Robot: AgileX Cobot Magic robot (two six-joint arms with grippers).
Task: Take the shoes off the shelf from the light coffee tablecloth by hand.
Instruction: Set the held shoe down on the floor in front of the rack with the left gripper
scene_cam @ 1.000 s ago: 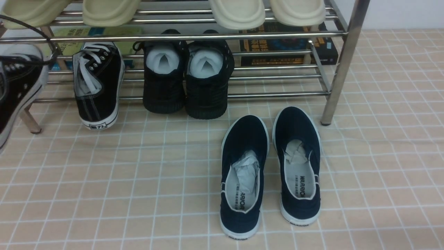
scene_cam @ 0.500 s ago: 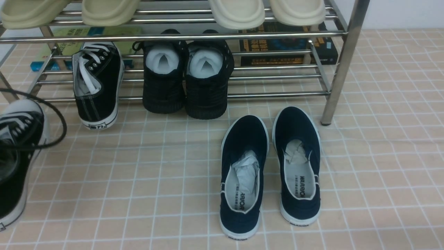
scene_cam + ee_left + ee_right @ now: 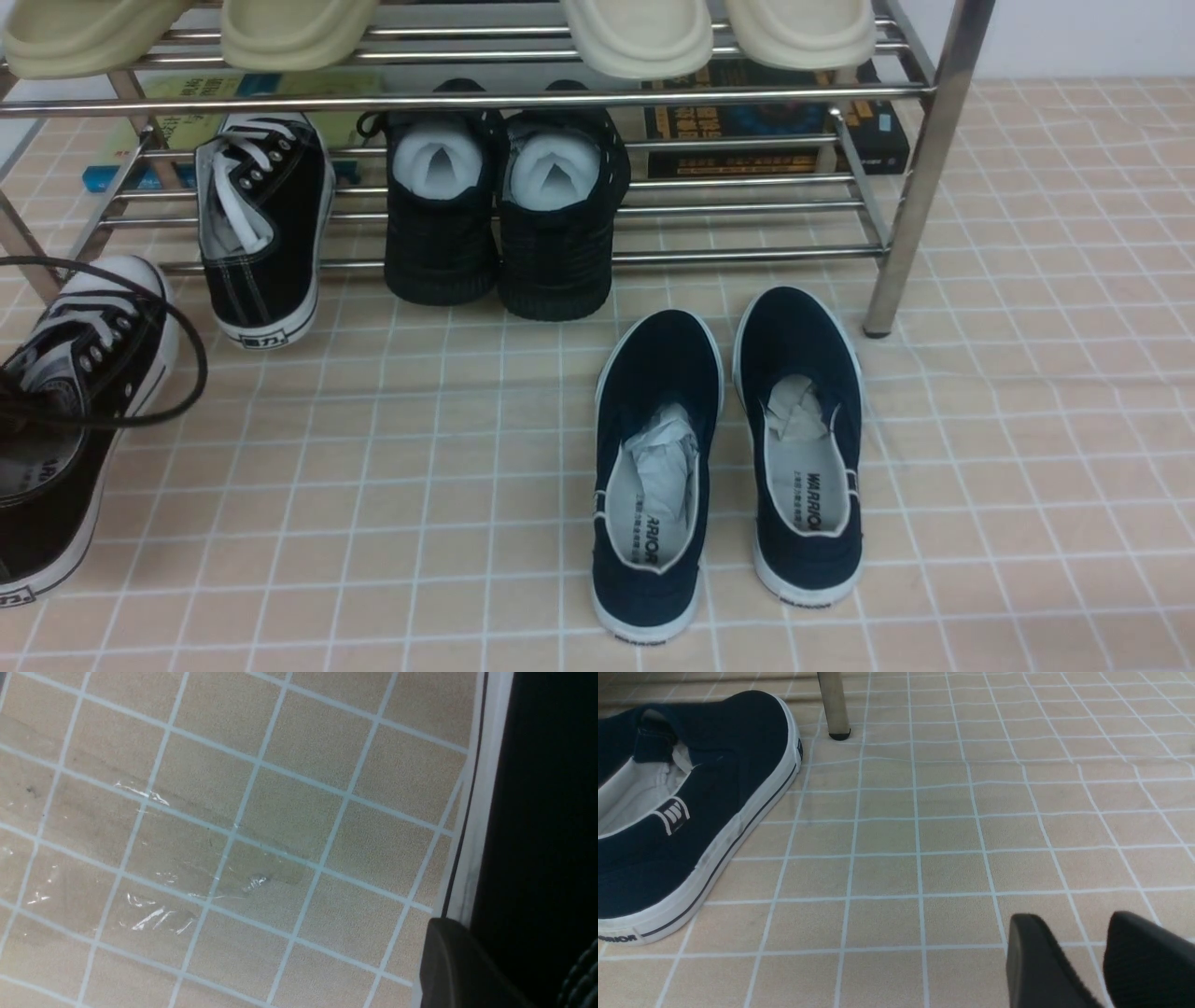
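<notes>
**One sneaker at the far left, its partner not yet taken from the rack**

Seen from the front, a black canvas sneaker (image 3: 75, 420) with white laces is at the far left, with the light coffee tablecloth (image 3: 420, 523) below it. Its toe points toward the chrome shelf (image 3: 467, 98), and a black cable (image 3: 199, 359) loops across it. The left wrist camera looks down close beside this shoe's white sole edge. One dark finger of the left gripper (image 3: 462, 966) sits right against the outside of that edge. The other finger is hidden, so I cannot tell whether the gripper is clamped on the shoe or has let go.

The second sneaker (image 3: 261, 224) is on the shelf's lower tier at the left, toe inward. Its heel pokes out past the front tube toward the robot, probably the easiest end to grab. Beside it stand all-black mesh shoes (image 3: 439, 233) stuffed with white paper. Cream slippers (image 3: 639, 37) sit on the top tier, and books (image 3: 775, 121) lie behind.

Navy slip-ons (image 3: 653, 467) rest side by side on the cloth near the shelf's right leg. The right gripper (image 3: 1073, 924) hangs low beside them, fingers slightly parted and holding nothing, apparently parked clear of the left arm's work.
</notes>
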